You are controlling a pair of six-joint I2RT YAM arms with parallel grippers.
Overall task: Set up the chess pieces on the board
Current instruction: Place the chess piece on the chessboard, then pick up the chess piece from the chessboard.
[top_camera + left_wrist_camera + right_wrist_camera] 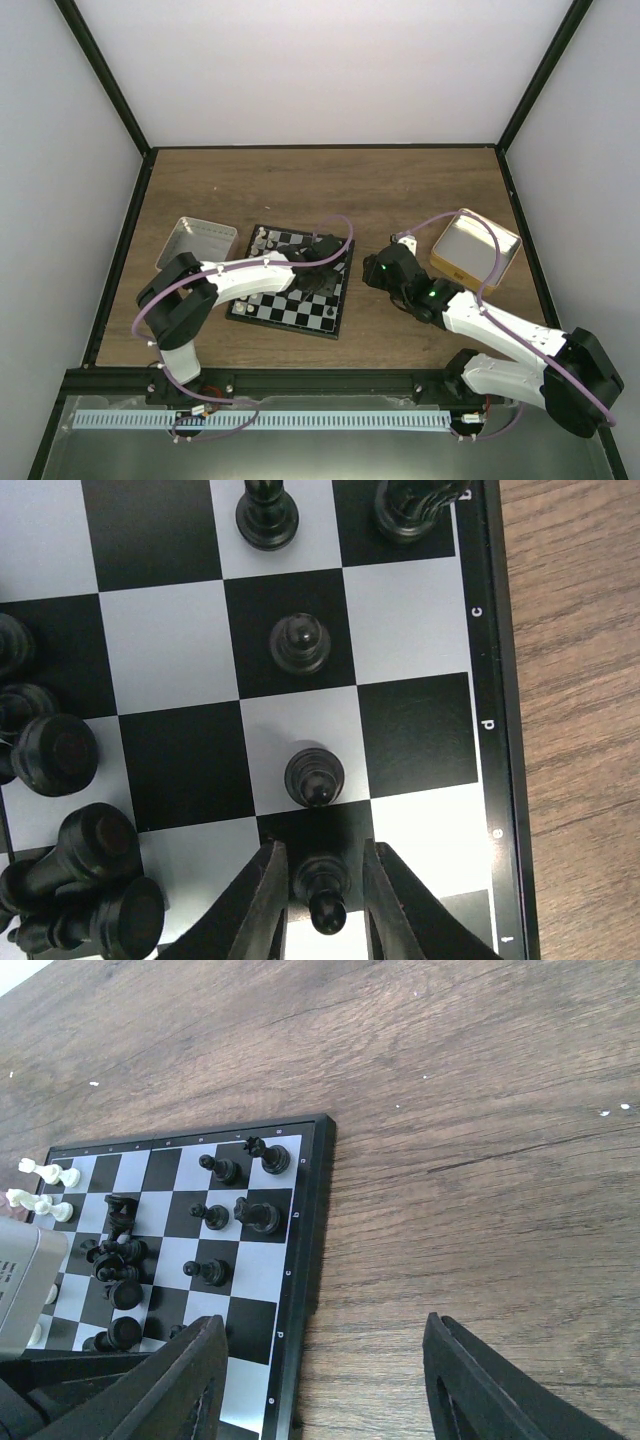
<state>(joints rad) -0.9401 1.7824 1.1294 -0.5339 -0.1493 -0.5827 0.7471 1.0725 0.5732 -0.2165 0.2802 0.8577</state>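
Wood table [400, 190], black-bordered checkered board [290, 312]

In the top view the desk [330, 190] is lit brightly and evenly from above, and only soft shadows are cast. The board [410, 620] is rendered bright and crisp in the left wrist view, and both the left end effector [322, 855] and the right end effector [325, 1325] are seen in focus.

Both the left arm [240, 275] and the right arm [505, 330] have white tubular links and black joint housings. A lilac cable [136, 320] loops along each arm. Two green lights [431, 294] glow on the right arm, centre-right of the top view. The left pincer [322, 880] and right pincer [325, 1325] have black tapered fingers [190, 1380].
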